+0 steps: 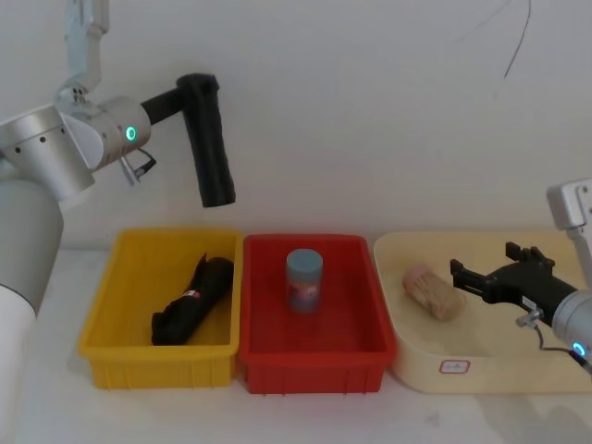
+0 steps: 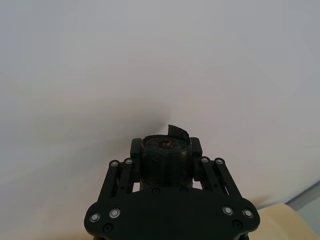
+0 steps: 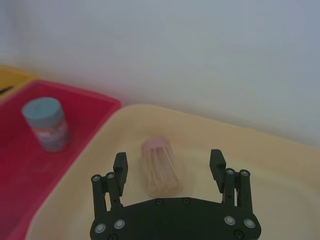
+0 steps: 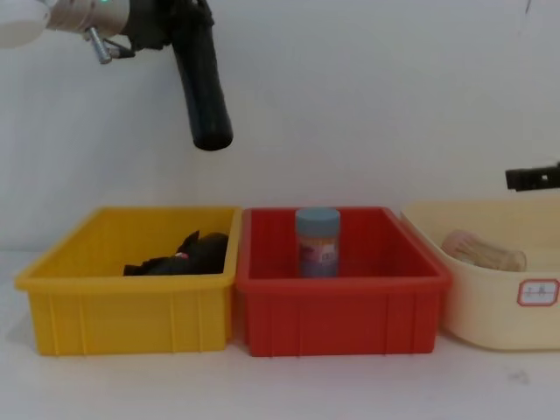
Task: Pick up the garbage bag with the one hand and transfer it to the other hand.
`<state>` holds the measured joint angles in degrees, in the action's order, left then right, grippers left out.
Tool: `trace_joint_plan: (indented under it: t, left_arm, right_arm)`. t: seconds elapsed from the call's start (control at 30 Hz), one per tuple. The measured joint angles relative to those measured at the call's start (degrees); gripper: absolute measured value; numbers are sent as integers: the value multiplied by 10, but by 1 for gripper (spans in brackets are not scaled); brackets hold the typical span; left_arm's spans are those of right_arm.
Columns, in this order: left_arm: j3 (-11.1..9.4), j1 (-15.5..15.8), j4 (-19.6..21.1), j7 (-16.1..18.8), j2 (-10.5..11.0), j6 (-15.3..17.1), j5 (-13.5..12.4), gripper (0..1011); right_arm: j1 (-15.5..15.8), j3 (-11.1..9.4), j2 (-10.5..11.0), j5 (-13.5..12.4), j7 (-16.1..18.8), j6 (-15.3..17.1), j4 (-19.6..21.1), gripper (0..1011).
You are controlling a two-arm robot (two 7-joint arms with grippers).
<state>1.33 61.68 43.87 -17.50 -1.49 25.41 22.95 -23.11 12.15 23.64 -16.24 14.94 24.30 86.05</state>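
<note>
The garbage bag (image 1: 209, 141) is a long glossy black roll hanging nearly upright in the air, high above the yellow bin (image 1: 104, 333). My left gripper (image 1: 196, 91) is shut on its top end. The left wrist view shows the roll's end (image 2: 165, 160) clamped between the fingers. In the chest view the garbage bag (image 4: 202, 83) hangs from the left gripper (image 4: 179, 22) at the upper left. My right gripper (image 1: 462, 274) is open, low over the cream tray (image 1: 481, 375), apart from the bag. Its open fingers (image 3: 120, 167) frame a tub of toothpicks.
A folded black umbrella (image 1: 192, 301) lies in the yellow bin. A blue-lidded jar (image 1: 304, 278) stands in the red bin (image 1: 314, 356). A pink-lidded tub of toothpicks lies in the cream tray. The bins stand side by side against a white wall.
</note>
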Motion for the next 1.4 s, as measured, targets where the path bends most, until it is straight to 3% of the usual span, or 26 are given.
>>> trace_joint_plan:
  t: [0.33, 0.57, 0.77, 1.4]
  left_arm:
    - [-33, 12, -22, -82, 5, -72, -4, 539]
    - [-52, 13, -23, -118, 7, -86, -8, 539]
    - [-66, 9, -15, -142, 9, -84, -9, 539]
    - [-101, -6, 3, -180, 5, -63, -7, 540]
  right_arm:
    - [-19, -14, 15, -49, 75, -3, 4, 1001]
    - [-44, -28, 23, -95, 137, -5, -15, 1001]
    - [-70, -29, 24, -115, 173, -13, -45, 1001]
    - [-148, 13, -3, -118, 211, -44, -148, 1001]
